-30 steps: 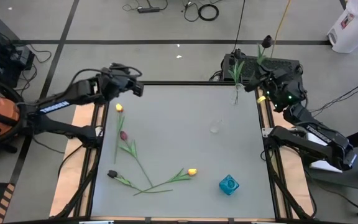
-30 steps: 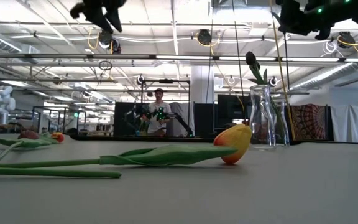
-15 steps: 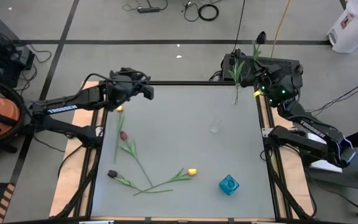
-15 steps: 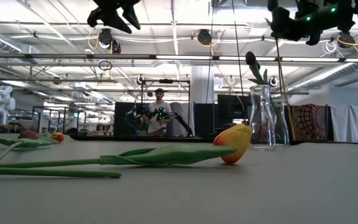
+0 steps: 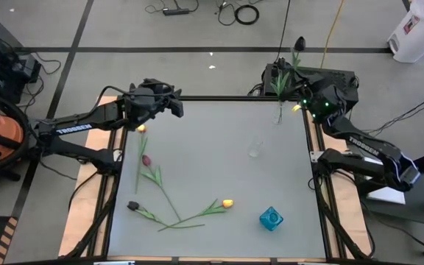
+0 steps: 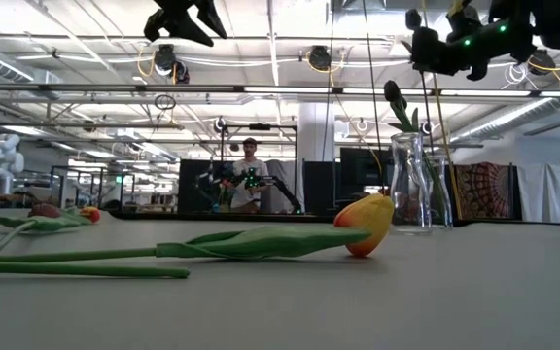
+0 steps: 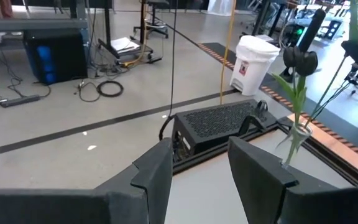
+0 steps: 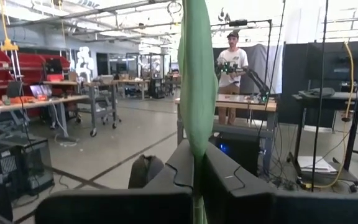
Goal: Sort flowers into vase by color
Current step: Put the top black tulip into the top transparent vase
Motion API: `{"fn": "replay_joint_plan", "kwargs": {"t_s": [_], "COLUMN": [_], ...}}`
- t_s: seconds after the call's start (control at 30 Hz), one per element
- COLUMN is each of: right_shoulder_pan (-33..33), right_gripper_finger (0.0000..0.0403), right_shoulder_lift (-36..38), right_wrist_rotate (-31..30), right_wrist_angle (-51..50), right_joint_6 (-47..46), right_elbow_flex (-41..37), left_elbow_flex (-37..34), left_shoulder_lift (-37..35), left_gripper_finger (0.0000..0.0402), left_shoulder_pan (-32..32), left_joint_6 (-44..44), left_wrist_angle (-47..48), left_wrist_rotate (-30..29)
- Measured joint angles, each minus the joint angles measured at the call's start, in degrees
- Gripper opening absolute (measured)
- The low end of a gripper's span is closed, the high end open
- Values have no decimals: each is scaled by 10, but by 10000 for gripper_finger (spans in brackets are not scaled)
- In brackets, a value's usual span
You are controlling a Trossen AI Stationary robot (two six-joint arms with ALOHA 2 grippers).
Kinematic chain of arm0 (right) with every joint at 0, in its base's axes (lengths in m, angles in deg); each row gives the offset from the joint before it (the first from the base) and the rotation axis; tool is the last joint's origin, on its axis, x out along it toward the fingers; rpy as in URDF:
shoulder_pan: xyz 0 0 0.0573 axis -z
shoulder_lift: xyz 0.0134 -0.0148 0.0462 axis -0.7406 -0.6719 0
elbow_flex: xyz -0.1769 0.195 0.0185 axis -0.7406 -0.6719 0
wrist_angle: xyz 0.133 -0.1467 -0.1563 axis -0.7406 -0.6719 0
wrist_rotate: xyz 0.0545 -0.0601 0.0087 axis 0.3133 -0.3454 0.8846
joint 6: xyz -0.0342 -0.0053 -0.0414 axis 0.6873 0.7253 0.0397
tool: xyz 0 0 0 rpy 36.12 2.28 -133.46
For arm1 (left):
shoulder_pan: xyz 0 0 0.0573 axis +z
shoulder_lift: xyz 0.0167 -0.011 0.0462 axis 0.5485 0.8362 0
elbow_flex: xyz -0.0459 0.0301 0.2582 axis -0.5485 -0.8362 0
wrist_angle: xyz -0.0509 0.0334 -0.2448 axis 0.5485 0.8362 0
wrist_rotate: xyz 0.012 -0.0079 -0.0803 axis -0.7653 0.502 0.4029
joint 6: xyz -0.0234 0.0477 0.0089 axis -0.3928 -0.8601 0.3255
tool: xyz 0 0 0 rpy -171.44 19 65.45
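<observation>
Flowers: four lie on the tabletop (image 5: 219,169) — yellow tulip (image 5: 227,203) near front centre, dark tulip (image 5: 132,205) front left, pinkish tulip (image 5: 146,160) and second yellow tulip (image 5: 141,128) at left edge
Held tulip (image 5: 298,46): dark head, stem pinched in right gripper (image 5: 305,103), raised over far right corner
Vase (image 5: 277,112): clear glass, far right, holds a green stem
Left gripper (image 5: 174,107): fingers apart, nothing between them, raised over far left
Blue object (image 5: 271,218): front right of tabletop

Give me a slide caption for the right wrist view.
Right pincer shut on a green tulip stem, lab and a person behind.
</observation>
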Motion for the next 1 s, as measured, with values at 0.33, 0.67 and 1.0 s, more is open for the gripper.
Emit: {"fn": "replay_joint_plan", "kwargs": {"t_s": [0.33,0.67,1.0], "right_shoulder_pan": [0,0,-1], "right_gripper_finger": [0,39,67], "right_shoulder_lift": [-19,-19,-12], "right_wrist_rotate": [0,-2,-2], "right_wrist_angle": [-4,-20,-22], "right_joint_6": [5,28,26], "right_elbow_flex": [0,0,0], "left_elbow_flex": [0,0,0], "left_shoulder_lift": [0,0,1], "left_gripper_finger": [162,162,162], "left_shoulder_pan": [0,0,-7], "left_joint_6": [3,3,3], "left_wrist_angle": [-1,-15,-19], "left_wrist_rotate": [0,0,0]}}
